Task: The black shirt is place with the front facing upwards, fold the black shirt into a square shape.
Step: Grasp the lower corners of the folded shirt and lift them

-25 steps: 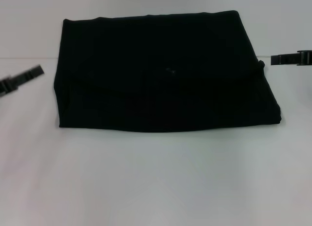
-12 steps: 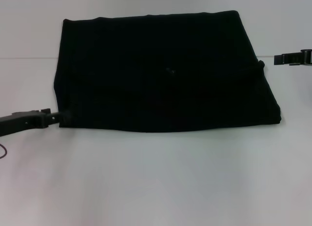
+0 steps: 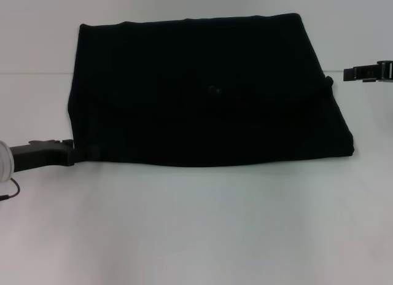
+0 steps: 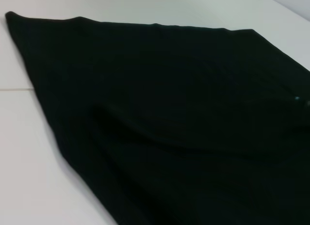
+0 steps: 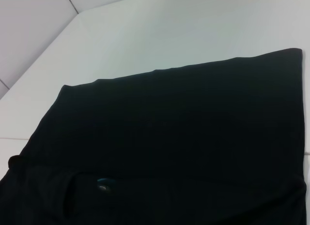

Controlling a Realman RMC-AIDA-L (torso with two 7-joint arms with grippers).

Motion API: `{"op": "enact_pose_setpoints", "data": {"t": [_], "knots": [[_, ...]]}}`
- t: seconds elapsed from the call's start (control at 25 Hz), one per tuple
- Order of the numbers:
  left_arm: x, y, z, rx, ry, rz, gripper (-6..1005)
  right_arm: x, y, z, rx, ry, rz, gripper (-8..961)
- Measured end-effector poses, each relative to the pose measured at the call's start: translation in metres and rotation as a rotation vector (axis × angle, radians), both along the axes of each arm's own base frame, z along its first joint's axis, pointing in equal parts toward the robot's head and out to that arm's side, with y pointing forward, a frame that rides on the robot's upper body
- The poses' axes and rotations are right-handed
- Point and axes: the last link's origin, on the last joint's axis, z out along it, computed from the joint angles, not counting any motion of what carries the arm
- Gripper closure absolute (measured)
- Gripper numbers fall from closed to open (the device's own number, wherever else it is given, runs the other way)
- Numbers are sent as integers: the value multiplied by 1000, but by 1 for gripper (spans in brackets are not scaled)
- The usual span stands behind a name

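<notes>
Left gripper touches the shirt corner at 8 o'clock; finger state unclear. Right gripper waits at 3 o'clock, likewise unclear. Pinch every layer before lifting.

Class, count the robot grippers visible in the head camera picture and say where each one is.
2. The left gripper is at the near left corner of the black shirt. The right gripper hangs beside the shirt's right edge, apart from it. None seems hidden.
</notes>
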Motion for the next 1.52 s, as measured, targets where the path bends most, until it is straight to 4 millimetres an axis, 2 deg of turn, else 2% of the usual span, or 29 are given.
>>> {"op": "enact_pose_setpoints", "data": {"t": [0.36,0.6,1.04,1.24,1.48,1.52], "knots": [[9,-2,-9,-75,30,-60,215,0,0,0,-1,0,0,350],[8,0,-4,-54,31,-50,384,2,-2,-1,-6,2,-5,354],[7,5,0,-29,53,-45,597,6,-5,-2,-8,4,-14,358],[7,7,-1,-32,67,-45,830,9,-6,-3,-19,-23,-20,357],[5,5,2,-30,64,-32,1001,16,-8,-5,-51,-76,-64,357],[4,4,3,-28,63,-30,1001,18,-9,-5,-57,-88,-75,357]]}}
